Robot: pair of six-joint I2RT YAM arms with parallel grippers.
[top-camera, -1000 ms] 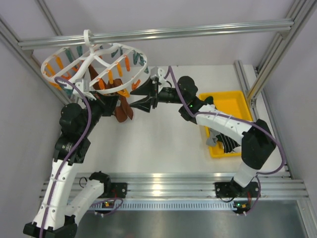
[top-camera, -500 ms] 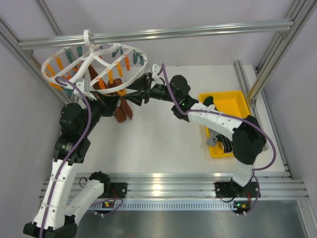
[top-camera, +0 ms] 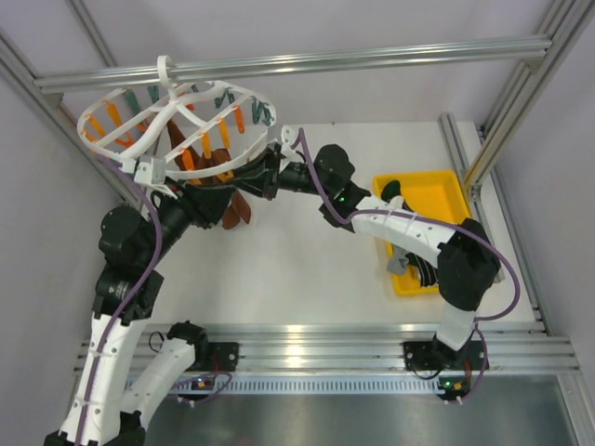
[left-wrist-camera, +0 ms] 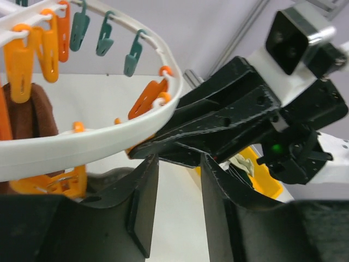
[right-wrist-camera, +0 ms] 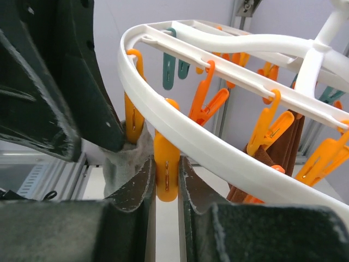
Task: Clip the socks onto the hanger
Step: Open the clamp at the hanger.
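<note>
The white hanger (top-camera: 244, 92) hangs by its hook from the top bar, with orange and teal clips around its ring. My right gripper (top-camera: 263, 172) reaches under the near rim and is shut on an orange clip (right-wrist-camera: 166, 174). A grey sock (right-wrist-camera: 122, 164) hangs from the neighbouring orange clip, just left of my right fingers. My left gripper (top-camera: 209, 190) is below the ring, open and empty (left-wrist-camera: 180, 202), facing the right gripper (left-wrist-camera: 229, 120). Brown socks (top-camera: 232, 206) hang clipped from the ring. More socks (top-camera: 418, 269) lie in the yellow tray.
The yellow tray (top-camera: 437, 190) stands on the table at the right. An aluminium frame bar (top-camera: 372, 56) crosses the back, with frame posts at both sides. The two grippers are very close together under the ring's near rim (left-wrist-camera: 82, 144).
My right gripper has moved left to the ring's rim and gone from wide open to shut on an orange clip. My left arm has shifted left and the ring has tilted slightly.
</note>
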